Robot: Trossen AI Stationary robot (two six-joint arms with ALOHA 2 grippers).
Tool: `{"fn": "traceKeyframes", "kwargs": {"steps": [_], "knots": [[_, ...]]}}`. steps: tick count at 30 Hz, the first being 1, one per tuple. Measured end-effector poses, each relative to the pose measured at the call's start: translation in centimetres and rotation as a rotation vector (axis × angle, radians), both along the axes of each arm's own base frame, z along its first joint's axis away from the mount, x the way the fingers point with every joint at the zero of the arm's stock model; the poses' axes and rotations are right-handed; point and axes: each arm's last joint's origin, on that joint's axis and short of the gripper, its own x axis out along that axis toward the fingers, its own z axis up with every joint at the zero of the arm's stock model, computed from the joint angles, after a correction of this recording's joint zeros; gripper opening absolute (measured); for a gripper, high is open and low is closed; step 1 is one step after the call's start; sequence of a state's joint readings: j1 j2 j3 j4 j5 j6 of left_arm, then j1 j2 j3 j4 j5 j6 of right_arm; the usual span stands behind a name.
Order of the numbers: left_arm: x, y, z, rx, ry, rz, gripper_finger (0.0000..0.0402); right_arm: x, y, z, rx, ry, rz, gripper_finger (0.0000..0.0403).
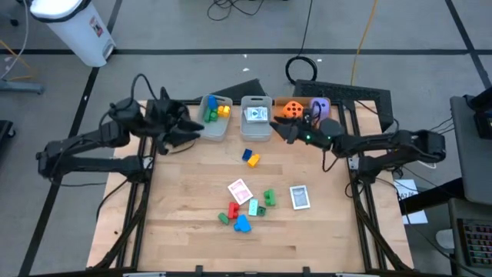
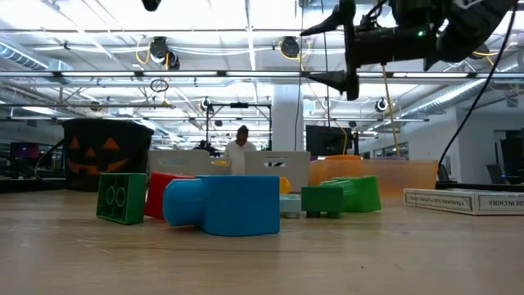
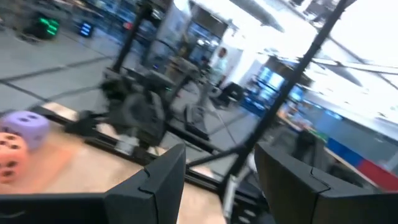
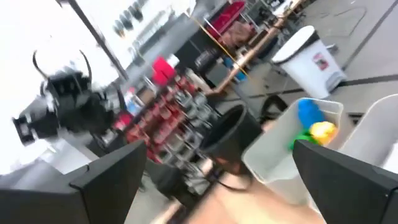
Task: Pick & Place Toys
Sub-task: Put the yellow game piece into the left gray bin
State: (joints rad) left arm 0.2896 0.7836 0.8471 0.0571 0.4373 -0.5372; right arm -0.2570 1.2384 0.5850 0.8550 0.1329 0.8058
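Both jaws released, empty: left gripper (image 1: 187, 129) and right gripper (image 1: 283, 129) beside bins (image 1: 256, 123).

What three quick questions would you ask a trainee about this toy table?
1. True or false: the orange die and purple die sit in the tray.
2. What is in the middle bin? A blocks, B cards, C nothing.
3. Fill in: ___ loose cards lie on the table.
Key: 1 true; 2 B; 3 two.
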Motion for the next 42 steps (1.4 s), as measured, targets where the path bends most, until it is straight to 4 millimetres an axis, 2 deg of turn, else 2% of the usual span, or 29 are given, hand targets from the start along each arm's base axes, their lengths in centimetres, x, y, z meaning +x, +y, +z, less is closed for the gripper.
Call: {"fn": "traceKeyframes", "kwargs": {"steps": [4,8,13,16,20,24,27,35,38,42], "knots": [[0.8,-0.7,-0.3,0.024,0.015,-0.051,0.0198,1.1,0.4,-0.6,0.056,-0.033,0.037,0.04],[2.2,-0.8,-1.1,-0.001,0.059,-0.055,0.0198,2.7,1.4,0.4,0.04,0.026,0.085,0.04],[4.1,-0.9,-1.9,-0.018,0.082,-0.08,0.0198,4.6,2.9,3.1,-0.096,0.317,0.225,0.04],[5.2,-0.9,-2.4,-0.02,0.094,-0.087,0.0198,4.9,3.7,4.7,-0.193,0.509,0.294,0.04],[6.5,-0.6,-3.5,-0.032,0.144,-0.088,0.0198,4.6,4.6,5.5,-0.331,0.707,0.357,0.04],[8.0,-1.0,-4.8,-0.038,0.203,-0.081,0.0198,3.7,5.3,5.0,-0.432,0.891,0.395,0.04],[9.2,-1.5,-6.1,-0.03,0.26,-0.058,0.0198,3.2,5.8,4.5,-0.435,0.97,0.414,0.04],[11.6,-2.2,-9.2,0.0,0.489,0.173,0.0198,2.1,6.1,3.4,-0.408,1.118,0.464,0.04],[12.7,-2.1,-9.6,-0.002,0.649,0.221,0.0198,1.1,6.1,3.0,-0.399,1.16,0.475,0.04],[15.2,-1.8,-9.4,0.037,0.816,0.256,0.0198,-0.5,6.1,2.6,-0.397,1.158,0.474,0.04]]}}
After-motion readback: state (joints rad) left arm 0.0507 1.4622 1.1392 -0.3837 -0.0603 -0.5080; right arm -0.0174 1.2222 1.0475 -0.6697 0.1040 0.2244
